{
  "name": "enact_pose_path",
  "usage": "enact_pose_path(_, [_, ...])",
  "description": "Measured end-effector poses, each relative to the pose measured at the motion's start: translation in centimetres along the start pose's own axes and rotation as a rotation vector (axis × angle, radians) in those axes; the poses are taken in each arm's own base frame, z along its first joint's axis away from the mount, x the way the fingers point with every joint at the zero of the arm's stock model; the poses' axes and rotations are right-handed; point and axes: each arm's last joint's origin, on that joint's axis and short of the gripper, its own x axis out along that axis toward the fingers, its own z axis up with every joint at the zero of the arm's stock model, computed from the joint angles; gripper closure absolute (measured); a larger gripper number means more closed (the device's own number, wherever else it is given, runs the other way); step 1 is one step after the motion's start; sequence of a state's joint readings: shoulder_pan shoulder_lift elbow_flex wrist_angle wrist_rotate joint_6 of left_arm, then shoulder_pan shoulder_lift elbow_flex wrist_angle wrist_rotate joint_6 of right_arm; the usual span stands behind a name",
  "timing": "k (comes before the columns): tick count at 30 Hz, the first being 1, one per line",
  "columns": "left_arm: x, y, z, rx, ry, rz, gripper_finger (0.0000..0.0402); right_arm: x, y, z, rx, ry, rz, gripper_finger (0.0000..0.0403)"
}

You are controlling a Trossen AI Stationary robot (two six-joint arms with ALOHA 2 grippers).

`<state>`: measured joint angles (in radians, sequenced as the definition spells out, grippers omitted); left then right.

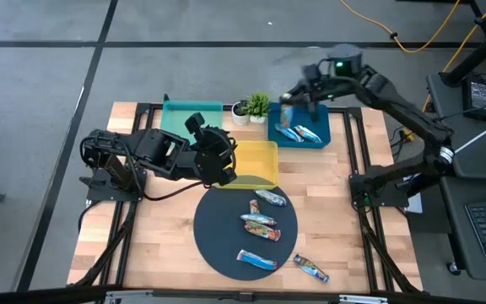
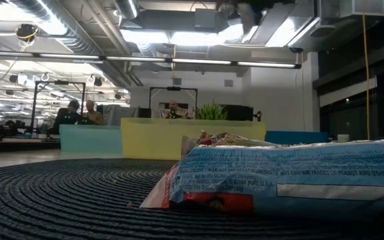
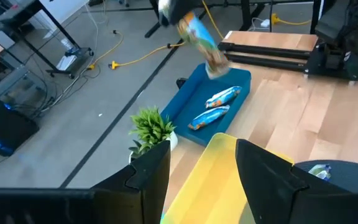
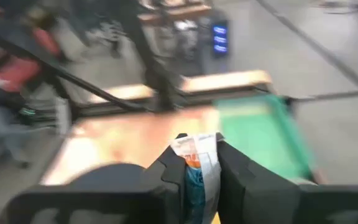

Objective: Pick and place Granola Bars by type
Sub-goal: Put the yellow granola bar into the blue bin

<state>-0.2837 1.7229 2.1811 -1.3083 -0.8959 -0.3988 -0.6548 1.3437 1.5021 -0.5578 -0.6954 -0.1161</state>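
Several foil granola bars are in view. Two lie in the blue tray (image 1: 310,135), five on the dark round mat (image 1: 226,236), and one on the bare table (image 1: 310,268). My right gripper (image 1: 289,103) hovers above the blue tray's far left corner, shut on another bar (image 3: 202,38). My left gripper (image 3: 204,180) is open and empty over the left part of the yellow tray (image 1: 256,159). In the low view a bar (image 2: 292,177) on the mat fills the foreground. My right gripper pinches a granola bar between its two fingers (image 4: 166,174), coming from the side. One end of the wrapper (image 4: 197,146) sticks out past the fingertips. In the left wrist view the bar hangs slanted below the gripper, lifted clear above the blue tray (image 3: 185,106).
A teal tray (image 1: 191,118) sits left of a small potted plant (image 1: 256,105) at the far edge, with the blue tray to the plant's right. The yellow tray borders the mat's far rim. Bare wood shows left and right of the mat.
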Motion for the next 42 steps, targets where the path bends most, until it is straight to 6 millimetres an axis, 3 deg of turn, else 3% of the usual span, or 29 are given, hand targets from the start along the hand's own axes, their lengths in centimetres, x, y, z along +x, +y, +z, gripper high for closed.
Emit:
enact_pose_path(8, [0.8,0.6,0.2,-0.017,0.008,0.027,0.0226,-7.9,-0.1,1.6,0.049,0.124,-0.357,0.0346])
enact_pose_path(12, [1.4,1.2,0.4,-0.031,0.024,0.029,0.0228,-9.6,-0.8,2.0,0.076,0.219,-0.497,0.0346])
enact_pose_path(17, [1.9,1.6,0.5,-0.043,0.041,0.023,0.023,-10.2,-1.7,1.7,0.112,0.268,-0.561,0.0345])
enact_pose_path(24, [2.0,1.7,0.5,-0.048,0.041,0.024,0.0231,-8.5,-5.2,-0.6,0.144,0.396,-0.582,0.0345])
enact_pose_path(30, [2.0,1.7,0.5,-0.051,0.039,0.023,0.0231,-5.2,-9.5,-4.3,0.204,0.531,-0.566,0.0345])
enact_pose_path(42, [2.4,1.2,0.5,-0.042,0.045,0.029,0.0231,0.4,-16.4,-10.3,0.271,0.689,-0.507,0.0345])
